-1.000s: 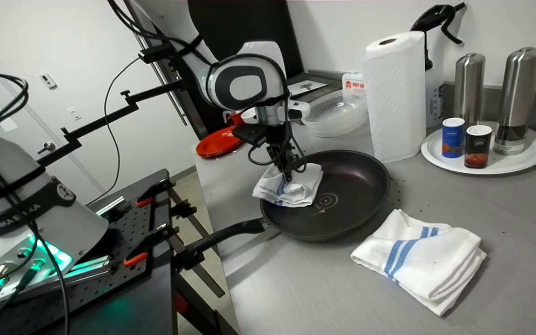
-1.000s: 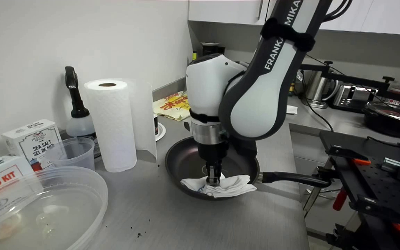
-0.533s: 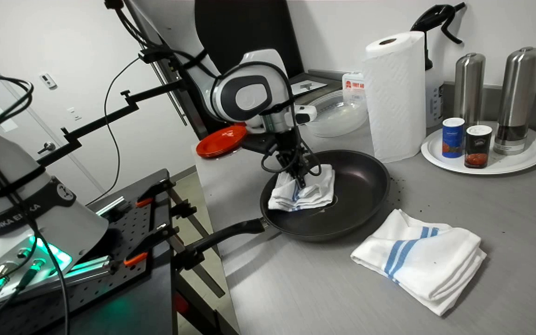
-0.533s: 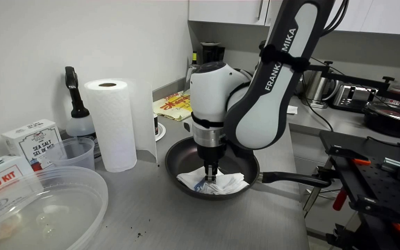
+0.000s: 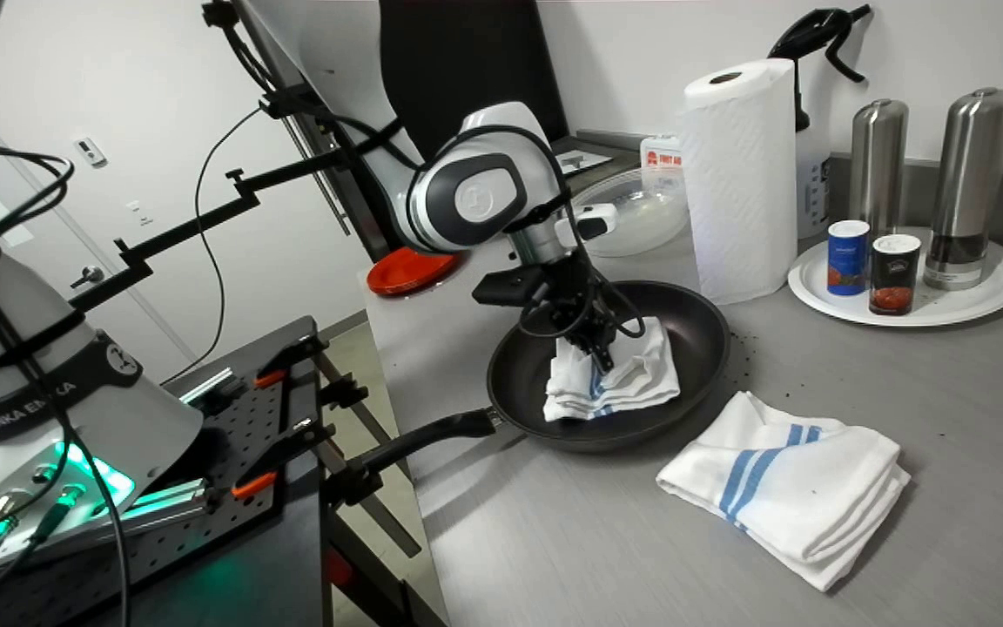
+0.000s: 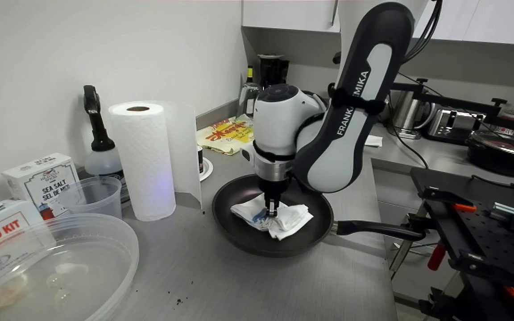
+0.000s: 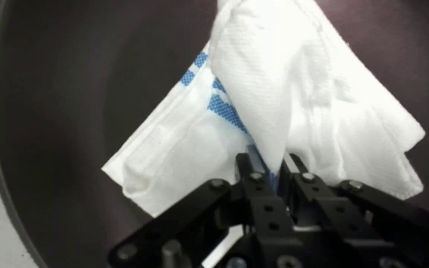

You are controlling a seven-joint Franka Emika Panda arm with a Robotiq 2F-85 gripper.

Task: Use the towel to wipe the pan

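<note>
A folded white towel with blue stripes (image 5: pixel 654 370) lies inside the dark frying pan (image 5: pixel 519 374), on its floor. The towel and pan also show in the other exterior view, as a towel (image 6: pixel 292 223) and pan (image 6: pixel 312 203). My gripper (image 5: pixel 603 361) points down into the pan, tilted, with its tips at the towel's middle. In the wrist view, my gripper (image 7: pixel 272 162) is closed on a pinched fold of the towel (image 7: pixel 199 137), with cloth between the fingers. The pan floor under the towel is hidden; bare pan (image 7: pixel 62 111) shows around it.
A second folded striped towel (image 5: pixel 802 488) lies beside the pan. The pan handle (image 5: pixel 432 435) extends past the counter edge. A paper towel roll (image 5: pixel 741 192), a plate with shakers and mills (image 5: pixel 1002 283), a clear tub (image 6: pixel 125 263) and a red plate (image 5: pixel 410 272) stand around.
The gripper and towel have moved from over the pan's rim toward the pan's middle, rightward in an exterior view. The towel has turned slightly. The pan has not visibly moved.
</note>
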